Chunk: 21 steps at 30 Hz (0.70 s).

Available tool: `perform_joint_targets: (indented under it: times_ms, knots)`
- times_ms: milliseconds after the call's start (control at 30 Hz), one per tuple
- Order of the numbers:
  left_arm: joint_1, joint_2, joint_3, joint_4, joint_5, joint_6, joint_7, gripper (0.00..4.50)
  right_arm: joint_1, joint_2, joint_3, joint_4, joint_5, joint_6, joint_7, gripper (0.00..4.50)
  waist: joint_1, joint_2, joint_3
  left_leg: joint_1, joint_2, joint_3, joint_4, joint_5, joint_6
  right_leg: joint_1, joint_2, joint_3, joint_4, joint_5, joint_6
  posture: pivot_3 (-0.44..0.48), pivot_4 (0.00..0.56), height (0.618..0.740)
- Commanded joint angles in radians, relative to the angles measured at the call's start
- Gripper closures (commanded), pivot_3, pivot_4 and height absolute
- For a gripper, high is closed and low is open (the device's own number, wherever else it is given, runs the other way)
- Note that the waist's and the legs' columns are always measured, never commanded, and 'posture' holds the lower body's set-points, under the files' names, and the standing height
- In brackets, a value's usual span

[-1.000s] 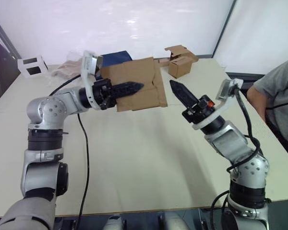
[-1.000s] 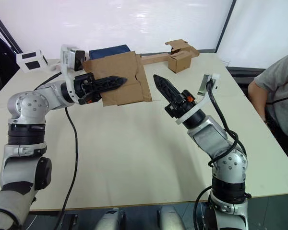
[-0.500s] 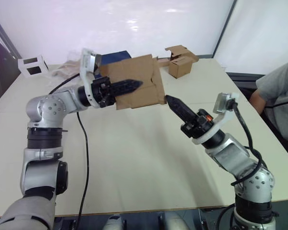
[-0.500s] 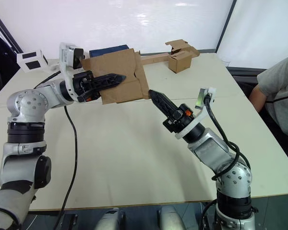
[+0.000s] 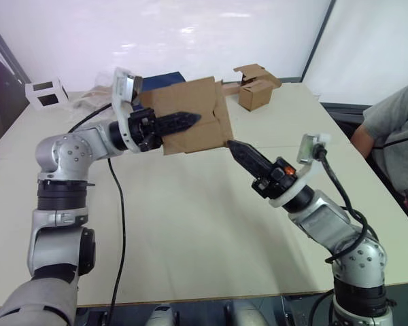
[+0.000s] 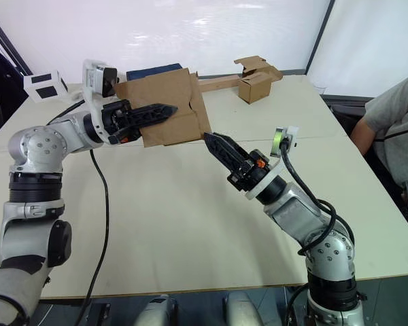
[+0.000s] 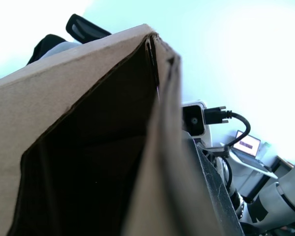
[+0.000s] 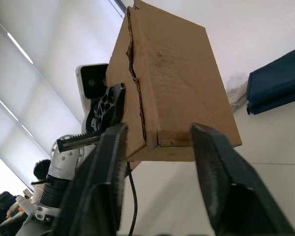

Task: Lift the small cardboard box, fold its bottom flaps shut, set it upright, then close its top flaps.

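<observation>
Above the table (image 5: 190,224), the left gripper (image 5: 190,121) clamps the small cardboard box (image 5: 197,109); right gripper (image 5: 232,145) spread beside it.

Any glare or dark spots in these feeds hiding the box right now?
Both eye views: the bright wall behind is blown out, but the small cardboard box reads clearly in the left gripper. Left wrist view: strong backlight leaves the box's inside nearly black. Right wrist view: bright window glare, box face evenly lit, the right gripper fingers dark in the foreground.
</observation>
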Motion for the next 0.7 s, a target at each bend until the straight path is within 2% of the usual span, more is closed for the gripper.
perform_joint_targets:
  times_ms: [33,467,567,600,633,700]
  knots:
    - [-0.036,0.007,0.022,-0.011,-0.006,-0.016,-0.003,4.5,-0.012,-0.002,0.009,-0.054,-0.038,-0.023,0.007,2.59,0.0,0.0,0.0,0.0,0.0,0.0,0.0,0.0,0.0,0.0,0.0,0.0,0.0,0.0,0.0,0.0,0.15,0.74]
    - [-0.041,-0.005,0.016,-0.005,0.0,-0.023,0.001,4.5,-0.066,0.016,0.024,-0.053,-0.022,-0.03,-0.004,2.59,-0.001,0.0,0.0,0.0,0.0,0.0,0.0,0.0,0.0,0.0,0.0,0.0,0.0,0.0,0.0,0.0,0.15,0.74]
    - [-0.041,-0.01,0.016,-0.006,0.001,-0.027,0.002,4.5,-0.086,0.025,0.034,-0.041,-0.031,-0.029,-0.003,3.26,0.0,0.0,0.0,0.0,0.0,0.0,0.0,0.0,0.0,0.0,0.0,0.0,0.0,0.0,0.0,0.0,0.15,0.74]
    - [-0.04,-0.01,0.018,-0.006,0.0,-0.028,0.003,4.5,-0.094,0.028,0.036,-0.037,-0.032,-0.029,-0.002,3.62,0.0,0.0,0.0,0.0,0.0,0.0,0.0,0.0,0.0,0.0,0.0,0.0,0.0,0.0,0.0,0.0,0.15,0.74]
    - [-0.039,-0.01,0.018,-0.007,0.0,-0.029,0.003,4.5,-0.099,0.03,0.037,-0.034,-0.032,-0.028,0.0,4.19,0.0,0.0,0.0,0.0,0.0,0.0,0.0,0.0,0.0,0.0,0.0,0.0,0.0,0.0,0.0,0.0,0.15,0.74]
    - [-0.038,-0.011,0.019,-0.006,-0.001,-0.031,0.004,4.5,-0.108,0.032,0.041,-0.029,-0.034,-0.025,0.003,4.44,0.0,0.0,0.0,0.0,0.0,0.0,0.0,0.0,0.0,0.0,0.0,0.0,0.0,0.0,0.0,0.0,0.15,0.74]
